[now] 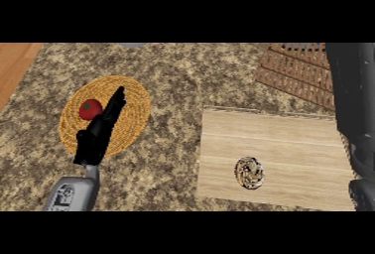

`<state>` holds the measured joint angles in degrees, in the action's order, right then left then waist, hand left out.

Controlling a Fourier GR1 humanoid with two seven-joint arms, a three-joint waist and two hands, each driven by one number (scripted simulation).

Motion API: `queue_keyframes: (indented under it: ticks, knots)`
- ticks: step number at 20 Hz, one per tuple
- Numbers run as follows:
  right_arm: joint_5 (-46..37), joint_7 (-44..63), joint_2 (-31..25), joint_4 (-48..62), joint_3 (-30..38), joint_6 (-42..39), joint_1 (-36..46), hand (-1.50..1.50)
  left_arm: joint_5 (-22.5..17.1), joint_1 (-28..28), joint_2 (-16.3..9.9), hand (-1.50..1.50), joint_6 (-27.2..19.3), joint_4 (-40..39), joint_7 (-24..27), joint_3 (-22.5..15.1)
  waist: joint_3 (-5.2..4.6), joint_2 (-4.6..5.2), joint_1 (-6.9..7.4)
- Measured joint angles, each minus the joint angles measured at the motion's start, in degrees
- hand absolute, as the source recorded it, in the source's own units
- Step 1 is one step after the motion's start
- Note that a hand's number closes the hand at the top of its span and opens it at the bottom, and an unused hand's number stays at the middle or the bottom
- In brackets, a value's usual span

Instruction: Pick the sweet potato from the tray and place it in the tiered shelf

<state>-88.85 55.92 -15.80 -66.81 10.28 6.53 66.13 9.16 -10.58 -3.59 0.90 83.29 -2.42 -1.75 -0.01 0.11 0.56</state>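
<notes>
A speckled brown granite bench [183, 74] fills the head view. On its left part lies a round woven straw-coloured tray [135, 106], and on that tray sits a small red rounded item with a green spot on top [89, 109] (the only thing on the tray; it looks more like a tomato than a sweet potato). The left robot hand [99, 134], black and on a grey forearm [72, 194], stretches up from the lower edge over the tray, its fingers straight and together, pointing toward the tray's upper rim. The fingers pass just beside the red item on its right side; whether they touch it cannot be told, and they are not curled round it.

To the right a pale wooden rectangular board [293, 149] rests on the bench, carrying a small round patterned object [249, 172] near its lower left. Beyond the board, at the upper right, shows a brown slatted wooden tiered shelf [293, 74]. A dark arm [355, 99] runs down the right edge, and its robot hand's fingers cannot be made out.
</notes>
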Motion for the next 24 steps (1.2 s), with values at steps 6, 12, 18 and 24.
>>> queue_keyframes:
  ticks: [6,12,18,24]
  knots:
    - [0.4,-6.3,-3.3,8.5,0.4,8.2,-0.9,1.5,-0.3,-0.2,-0.5,0.0,0.7,-0.5,0.7,0.6,0.01,0.15,0.26]
    - [5.6,-10.2,-4.4,12.4,5.0,21.4,-2.0,1.5,-0.2,-0.3,-0.7,0.0,0.6,-1.2,1.5,1.0,0.07,0.29,0.39]
    - [12.3,-17.0,-5.5,17.2,7.9,31.1,-2.6,1.5,0.4,0.0,0.4,0.0,0.1,-0.5,1.0,-0.1,0.04,0.21,0.47]
    - [17.5,-22.2,-7.6,21.6,9.5,35.2,-2.6,1.5,0.4,1.3,0.5,0.0,0.2,0.0,1.5,-0.1,0.03,0.12,0.31]
